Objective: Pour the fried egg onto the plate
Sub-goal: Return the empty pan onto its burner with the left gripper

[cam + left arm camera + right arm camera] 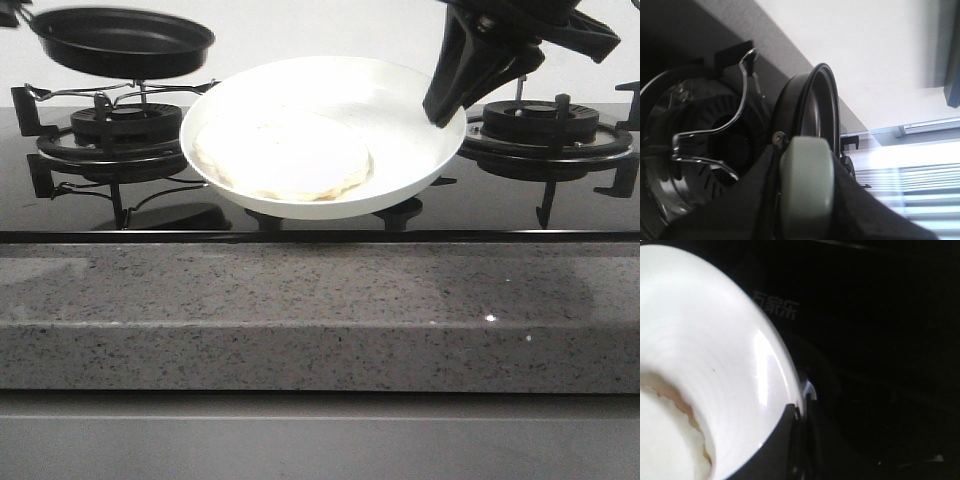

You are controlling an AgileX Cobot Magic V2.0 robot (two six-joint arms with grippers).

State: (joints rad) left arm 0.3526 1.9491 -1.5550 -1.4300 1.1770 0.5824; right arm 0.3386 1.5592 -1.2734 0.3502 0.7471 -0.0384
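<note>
Egg, a flat pale cream-white fried round, lies in the glossy white round plate. The right gripper is clamped on its rim, holding it above the stove. The left gripper grips the small black frying pan by its handle.

Cream-white fried egg, glossy white plate, black pan, speckled grey counter

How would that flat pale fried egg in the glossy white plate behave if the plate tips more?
The flat pale fried egg would probably slide: the glossy white plate looks slick and is held tilted by the right gripper at its rim. It looks thin, so likely light and floppy, perhaps folding at its ragged edge.
</note>
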